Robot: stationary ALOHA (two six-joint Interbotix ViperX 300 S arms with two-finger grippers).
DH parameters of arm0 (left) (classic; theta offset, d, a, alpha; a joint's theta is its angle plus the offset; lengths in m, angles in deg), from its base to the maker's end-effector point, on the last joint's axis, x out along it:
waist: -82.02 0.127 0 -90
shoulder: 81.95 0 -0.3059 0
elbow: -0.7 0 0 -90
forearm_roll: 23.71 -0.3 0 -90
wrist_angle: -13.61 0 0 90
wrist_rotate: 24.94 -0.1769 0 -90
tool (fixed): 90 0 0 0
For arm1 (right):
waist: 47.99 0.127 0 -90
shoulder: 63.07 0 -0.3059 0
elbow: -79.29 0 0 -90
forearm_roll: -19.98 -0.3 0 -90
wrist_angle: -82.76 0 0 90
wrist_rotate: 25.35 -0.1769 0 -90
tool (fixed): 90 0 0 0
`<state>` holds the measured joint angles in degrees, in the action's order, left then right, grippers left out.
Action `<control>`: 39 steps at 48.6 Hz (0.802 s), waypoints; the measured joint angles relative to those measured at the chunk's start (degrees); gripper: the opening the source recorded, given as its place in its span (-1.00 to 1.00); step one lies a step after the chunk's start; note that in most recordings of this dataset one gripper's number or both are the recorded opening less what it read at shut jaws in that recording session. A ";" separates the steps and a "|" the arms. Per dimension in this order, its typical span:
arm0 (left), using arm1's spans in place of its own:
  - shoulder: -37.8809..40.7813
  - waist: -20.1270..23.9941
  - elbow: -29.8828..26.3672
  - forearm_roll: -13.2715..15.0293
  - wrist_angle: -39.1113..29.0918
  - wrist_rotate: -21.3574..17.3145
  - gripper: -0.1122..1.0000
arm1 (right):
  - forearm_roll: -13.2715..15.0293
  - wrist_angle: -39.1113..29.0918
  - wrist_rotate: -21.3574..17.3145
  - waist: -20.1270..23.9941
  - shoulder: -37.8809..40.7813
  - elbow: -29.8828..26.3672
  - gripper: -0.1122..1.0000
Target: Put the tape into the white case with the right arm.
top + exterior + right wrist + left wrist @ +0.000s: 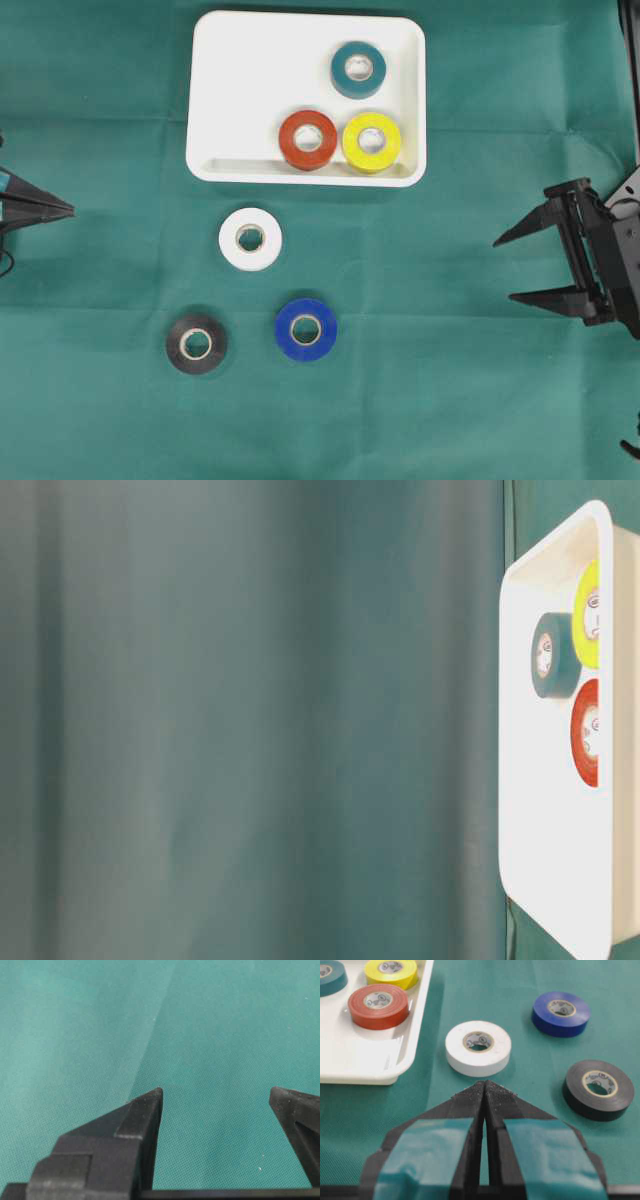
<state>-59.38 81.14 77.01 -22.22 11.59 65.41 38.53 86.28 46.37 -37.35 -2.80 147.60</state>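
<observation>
Our right hand (508, 268) is wide open, empty, at 3 o'clock. The white tape (250, 239) looks light, stiff, slick; we'd pinch across its rim.

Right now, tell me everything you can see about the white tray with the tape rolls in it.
The shallow white rectangular plastic tray has rounded corners and a low raised rim, and looks smooth and slightly glossy. It lies flat on the green cloth at the far middle of the overhead view. Three rolls lie flat inside, all toward its right half: a teal tape roll, a red tape roll and a yellow tape roll, the last two side by side against the near rim. Neither tool touches it.
</observation>
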 measured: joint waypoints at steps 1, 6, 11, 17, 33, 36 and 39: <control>0.00 0.00 0.00 0.00 0.00 0.00 -0.79 | 0.00 0.00 0.00 0.00 0.00 0.00 0.26; 0.00 0.00 0.00 -0.09 0.00 0.00 -0.79 | -0.09 0.00 0.09 0.00 0.09 0.00 0.26; 0.00 0.00 0.00 -0.09 0.00 0.00 -0.79 | 0.00 0.00 0.18 0.09 0.18 -0.35 0.26; 0.00 0.00 0.00 0.00 0.00 0.00 -0.79 | 0.00 0.00 0.62 0.18 2.37 -2.11 0.26; 0.00 0.00 0.00 0.00 0.00 0.00 -0.79 | 1.85 2.99 0.79 1.93 15.38 -10.63 0.26; 0.00 0.00 0.00 0.00 0.00 0.00 -0.79 | 2.72 3.96 0.79 1.93 18.19 -12.74 0.26; 0.00 0.00 0.00 0.00 0.00 0.00 -0.79 | 3.87 4.57 0.79 1.93 20.65 -14.85 0.26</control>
<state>-59.38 81.14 77.01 -22.22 11.59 65.41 42.40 90.85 47.16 -35.42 17.85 132.75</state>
